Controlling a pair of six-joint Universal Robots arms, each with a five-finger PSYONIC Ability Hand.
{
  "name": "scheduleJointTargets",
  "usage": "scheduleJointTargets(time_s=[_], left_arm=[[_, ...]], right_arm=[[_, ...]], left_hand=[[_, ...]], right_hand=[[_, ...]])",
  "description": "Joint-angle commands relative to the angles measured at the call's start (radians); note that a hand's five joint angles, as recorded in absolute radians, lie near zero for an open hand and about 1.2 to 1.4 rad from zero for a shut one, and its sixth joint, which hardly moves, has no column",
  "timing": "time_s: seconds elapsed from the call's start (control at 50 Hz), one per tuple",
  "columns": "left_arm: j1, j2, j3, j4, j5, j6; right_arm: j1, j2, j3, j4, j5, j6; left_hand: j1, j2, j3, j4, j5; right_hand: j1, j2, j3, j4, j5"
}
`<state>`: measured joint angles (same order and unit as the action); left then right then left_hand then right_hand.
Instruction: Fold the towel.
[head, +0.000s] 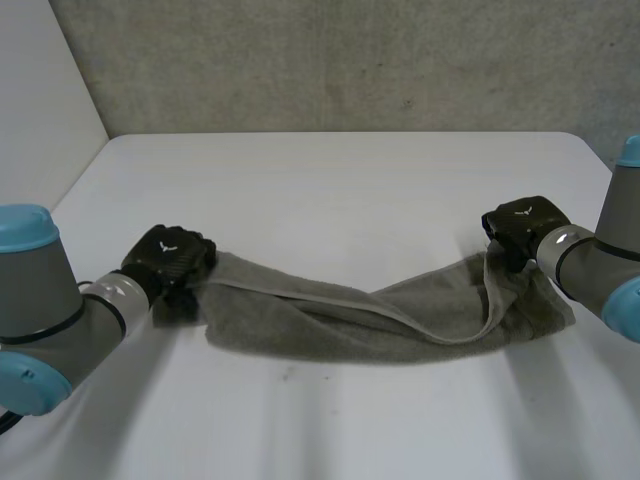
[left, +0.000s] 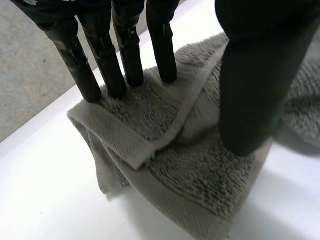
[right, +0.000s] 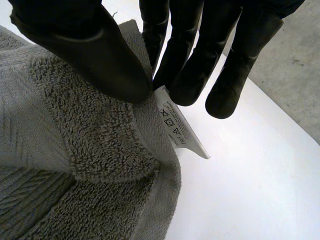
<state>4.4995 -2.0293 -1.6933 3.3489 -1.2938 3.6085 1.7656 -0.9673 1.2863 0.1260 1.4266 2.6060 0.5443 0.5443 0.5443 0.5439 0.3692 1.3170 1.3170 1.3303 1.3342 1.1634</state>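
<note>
White table (head: 330, 180) carries the grey towel (head: 330, 320), lying stretched and rumpled between the left hand (head: 170, 258) at one end and the right hand (head: 522, 228) at the other. Left wrist view: fingers (left: 127, 60) and thumb (left: 255, 90) pinch a bunched corner. Right wrist view: thumb and fingers nip the edge at the label (right: 177, 127).

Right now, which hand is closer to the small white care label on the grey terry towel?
The right hand: the white care label sits at its fingertips. The left hand pinches the opposite end of the grey towel.
</note>
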Motion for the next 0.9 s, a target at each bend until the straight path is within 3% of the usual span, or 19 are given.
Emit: scheduleJointTargets(time_s=[0.02,0.22,0.36,0.48,0.6,0.7,0.82,0.9], left_arm=[[0.000,-0.055,0.043,0.018,-0.001,0.010],[0.000,-0.132,0.135,0.034,-0.009,0.010],[0.001,-0.160,0.175,0.035,-0.010,0.010],[0.001,-0.152,0.175,0.035,-0.009,0.010],[0.001,-0.157,0.181,0.035,-0.002,0.012],[0.001,-0.180,0.201,0.035,-0.004,0.013],[0.001,-0.203,0.221,0.035,-0.005,0.013],[0.001,-0.227,0.251,0.037,-0.004,0.013]], right_arm=[[0.000,0.002,0.005,-0.002,0.000,-0.003],[0.003,0.013,0.008,-0.002,0.000,-0.004],[0.003,0.018,0.011,-0.002,0.000,-0.004],[0.005,0.022,0.011,-0.002,0.000,-0.004],[0.005,0.024,0.013,-0.002,0.000,-0.006],[0.012,0.033,0.013,-0.002,0.000,-0.006],[0.014,0.035,0.013,-0.002,0.000,-0.006],[0.014,0.035,0.013,-0.002,0.000,-0.006]], left_hand=[[-0.014,-0.014,-0.014,-0.013,-0.013],[0.042,0.042,0.042,0.042,0.043],[0.356,0.356,0.356,0.356,0.356],[0.432,0.432,0.432,0.433,0.433],[0.389,0.389,0.389,0.389,0.389],[0.157,0.157,0.157,0.157,0.158],[0.177,0.177,0.177,0.178,0.178],[0.361,0.361,0.361,0.362,0.362]], right_hand=[[0.079,0.079,0.066,0.062,0.058],[0.079,0.079,0.066,0.062,0.058],[0.079,0.079,0.066,0.062,0.058],[0.079,0.079,0.066,0.062,0.058],[0.079,0.079,0.066,0.062,0.058],[0.079,0.079,0.066,0.062,0.058],[0.079,0.079,0.066,0.062,0.058],[0.079,0.079,0.066,0.062,0.058]])
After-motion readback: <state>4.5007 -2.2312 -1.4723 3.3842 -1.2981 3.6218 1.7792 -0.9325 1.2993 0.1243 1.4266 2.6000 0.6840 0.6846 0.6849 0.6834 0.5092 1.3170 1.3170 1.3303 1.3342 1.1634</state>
